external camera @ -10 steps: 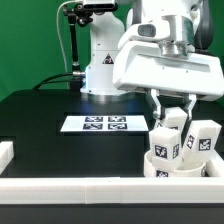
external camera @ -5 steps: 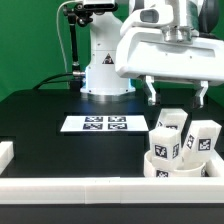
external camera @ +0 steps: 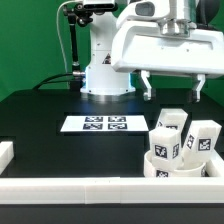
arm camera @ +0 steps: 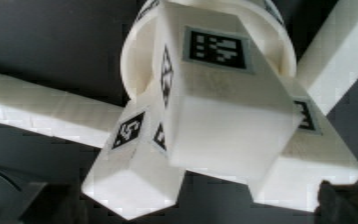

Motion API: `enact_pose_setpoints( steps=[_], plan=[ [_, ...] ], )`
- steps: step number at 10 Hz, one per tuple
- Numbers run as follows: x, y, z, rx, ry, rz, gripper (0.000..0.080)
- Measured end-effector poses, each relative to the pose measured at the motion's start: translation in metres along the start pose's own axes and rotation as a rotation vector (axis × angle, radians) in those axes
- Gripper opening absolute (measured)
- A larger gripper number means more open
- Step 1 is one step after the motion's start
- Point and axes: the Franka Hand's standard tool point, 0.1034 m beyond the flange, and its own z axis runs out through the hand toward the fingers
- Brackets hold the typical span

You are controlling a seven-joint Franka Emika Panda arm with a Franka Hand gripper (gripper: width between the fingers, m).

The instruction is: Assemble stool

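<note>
The stool stands upside down at the exterior view's lower right. Its round white seat [external camera: 160, 169] rests against the front rail, and three tagged white block legs [external camera: 204, 138] stick up from it. My gripper [external camera: 174, 88] hangs open and empty above the legs, touching none of them. The wrist view looks down at a slant on the legs [arm camera: 211, 100] and on a slice of the seat [arm camera: 144, 60]. Both dark fingertips show at the frame's edge, well apart from each other.
The marker board [external camera: 104, 124] lies flat in the middle of the black table. White border rails run along the front edge [external camera: 70, 190] and the left corner [external camera: 6, 151]. The arm's white base [external camera: 104, 68] stands at the back.
One second ago my fingers were down around the rear leg. They have let go and the gripper has risen straight up, open. The stool has not moved.
</note>
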Motion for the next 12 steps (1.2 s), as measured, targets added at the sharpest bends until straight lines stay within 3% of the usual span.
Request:
enact_pose_setpoints(
  steps=[2, 3, 5, 7, 10, 12],
  plan=[
    [-0.003, 0.003, 0.001, 0.008, -0.042, 0.003, 0.0649],
    [-0.005, 0.013, 0.000, 0.012, -0.069, 0.031, 0.0649],
    [-0.013, 0.005, 0.000, 0.061, -0.248, 0.058, 0.0649],
    [-0.014, 0.000, 0.004, 0.080, -0.326, 0.043, 0.0649],
    [-0.013, 0.001, 0.004, 0.084, -0.331, 0.019, 0.0649],
    [-0.013, -0.004, 0.006, 0.109, -0.319, -0.182, 0.0649]
  ],
)
